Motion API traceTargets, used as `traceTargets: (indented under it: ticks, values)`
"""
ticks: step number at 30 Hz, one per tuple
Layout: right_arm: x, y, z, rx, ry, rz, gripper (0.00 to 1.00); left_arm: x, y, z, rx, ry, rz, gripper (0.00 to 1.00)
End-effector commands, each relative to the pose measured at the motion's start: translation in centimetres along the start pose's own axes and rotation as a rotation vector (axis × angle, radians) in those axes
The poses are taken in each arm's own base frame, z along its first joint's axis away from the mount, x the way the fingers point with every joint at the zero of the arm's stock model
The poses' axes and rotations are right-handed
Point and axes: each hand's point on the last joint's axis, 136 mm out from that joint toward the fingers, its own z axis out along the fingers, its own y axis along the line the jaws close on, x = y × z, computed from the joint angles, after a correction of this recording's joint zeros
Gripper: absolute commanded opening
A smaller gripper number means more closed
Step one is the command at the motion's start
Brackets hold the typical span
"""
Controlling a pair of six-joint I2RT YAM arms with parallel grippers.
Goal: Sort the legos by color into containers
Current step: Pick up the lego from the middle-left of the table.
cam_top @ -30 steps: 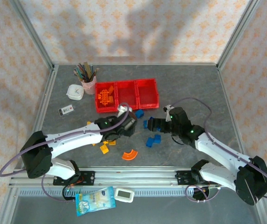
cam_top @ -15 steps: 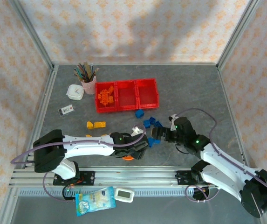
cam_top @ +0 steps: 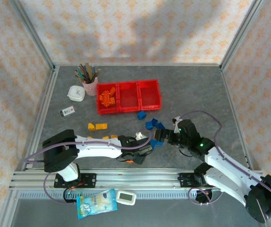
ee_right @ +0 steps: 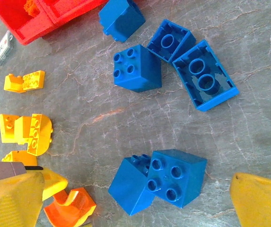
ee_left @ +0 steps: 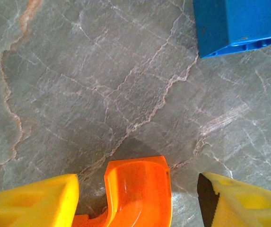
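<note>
The left arm lies stretched low across the grey marbled tabletop [cam_top: 196,90] toward 3 o'clock, its left pincer [cam_top: 137,152] tipped down with yellow fingers [ee_left: 31,201] set partly apart on either side of a curved orange plastic arch brick [ee_left: 137,189], a gap showing on each side so nothing is gripped. The right arm reaches from its base toward 10 o'clock, right pincer [cam_top: 156,137] spread wide over two touching blue studded plastic bricks [ee_right: 173,182] that lie between its fingertips; the three joined red plastic bins [cam_top: 128,97] stand well apart at 12 o'clock, orange bricks [cam_top: 107,97] in the left one
</note>
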Motion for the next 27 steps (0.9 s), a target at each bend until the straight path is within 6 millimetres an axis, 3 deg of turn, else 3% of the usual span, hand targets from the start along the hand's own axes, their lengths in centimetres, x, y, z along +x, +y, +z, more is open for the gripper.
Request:
traceTargets:
  ticks: [1,16,27]
  values:
    - [-0.1,-0.6,-0.1,0.019,-0.014,0.017,1.00,-0.2,0.2,0.4,-0.034,0.007,0.025,0.67]
    - [-0.2,-0.5,-0.1,0.019,-0.018,0.013,1.00,-0.3,1.8,1.0,-0.091,0.008,0.002,0.41]
    - [-1.2,0.3,-0.4,0.002,-0.042,-0.001,1.00,-2.3,3.7,-0.8,-0.088,-0.050,-0.093,0.36]
